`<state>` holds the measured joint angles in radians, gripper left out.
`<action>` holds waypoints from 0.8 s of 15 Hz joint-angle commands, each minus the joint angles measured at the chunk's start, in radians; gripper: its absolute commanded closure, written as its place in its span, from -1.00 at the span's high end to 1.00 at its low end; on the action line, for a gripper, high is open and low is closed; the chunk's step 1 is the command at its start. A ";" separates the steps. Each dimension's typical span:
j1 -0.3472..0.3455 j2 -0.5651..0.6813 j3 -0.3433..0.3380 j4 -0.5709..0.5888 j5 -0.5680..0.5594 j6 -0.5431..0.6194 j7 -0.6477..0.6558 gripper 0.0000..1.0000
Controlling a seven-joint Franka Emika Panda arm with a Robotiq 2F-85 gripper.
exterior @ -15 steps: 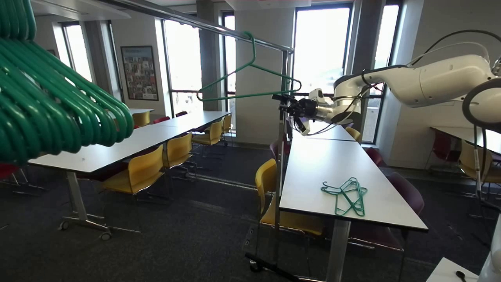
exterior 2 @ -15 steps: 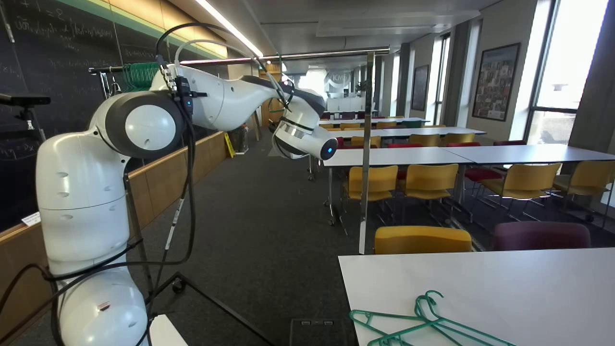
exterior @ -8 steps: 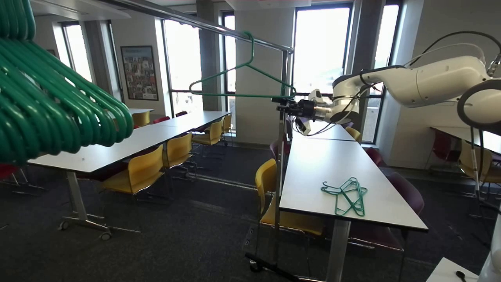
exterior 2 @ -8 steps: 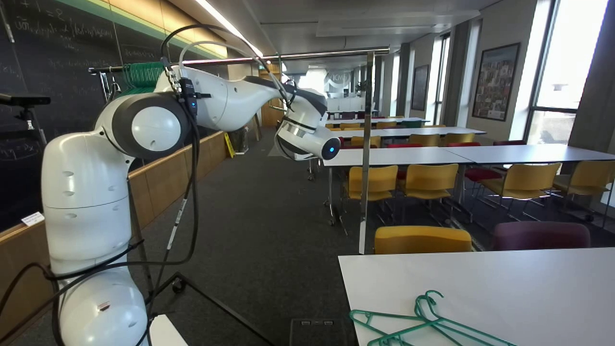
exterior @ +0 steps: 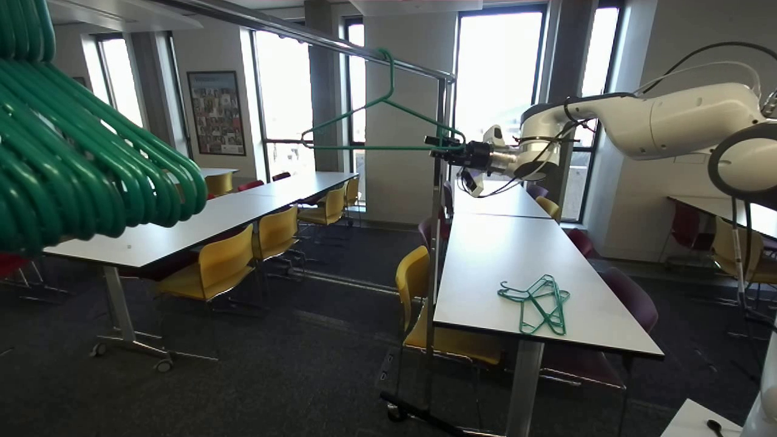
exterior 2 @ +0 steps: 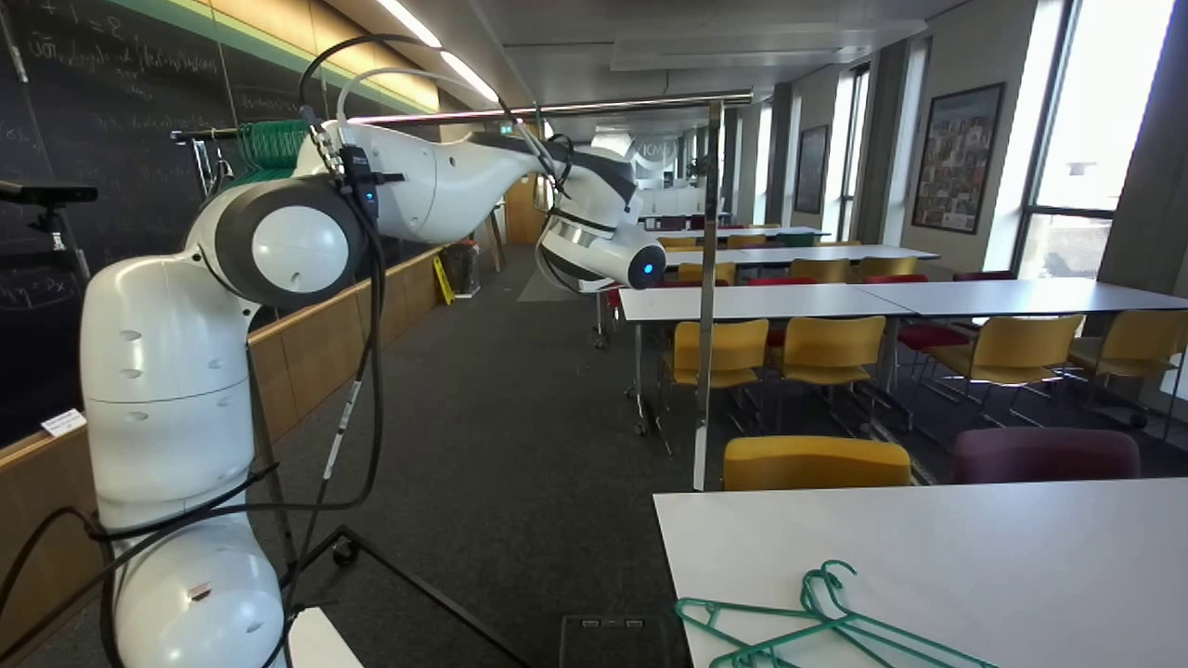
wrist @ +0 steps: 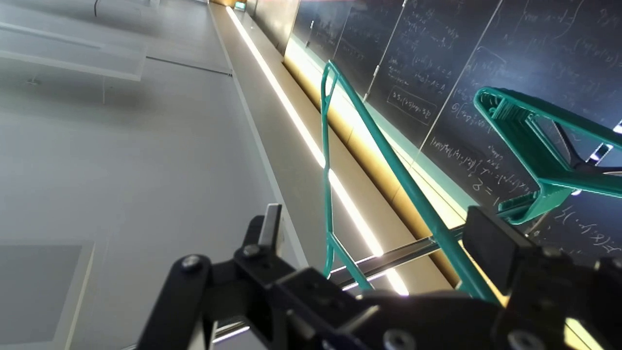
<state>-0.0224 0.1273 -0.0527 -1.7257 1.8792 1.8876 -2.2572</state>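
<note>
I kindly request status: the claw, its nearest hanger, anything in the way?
Claw open, nothing gripped. Nearest hanger hangs on rail, showing between fingers in wrist view; contact unclear. Claw overlaps metal post in an exterior view, clearance unclear.

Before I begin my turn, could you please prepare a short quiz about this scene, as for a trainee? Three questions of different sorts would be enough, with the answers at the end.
1. Short answer: From what does the lone hanger at the gripper hang?
2. True or false: The gripper's jaws are shut tight.
3. Choose one: What colour are the loose hangers that lie on the white table? a) red, b) green, c) yellow

Key:
1. From a metal rail.
2. False: the wrist view shows the jaws standing apart.
3. b) green.
</note>
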 commanded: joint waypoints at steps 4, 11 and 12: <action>-0.001 0.018 0.009 0.084 0.001 0.007 0.021 1.00; -0.001 0.023 0.012 0.043 0.012 -0.009 0.018 1.00; -0.004 0.020 0.012 0.034 0.021 -0.018 0.016 1.00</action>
<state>-0.0180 0.1519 -0.0454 -1.6846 1.8793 1.8871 -2.2571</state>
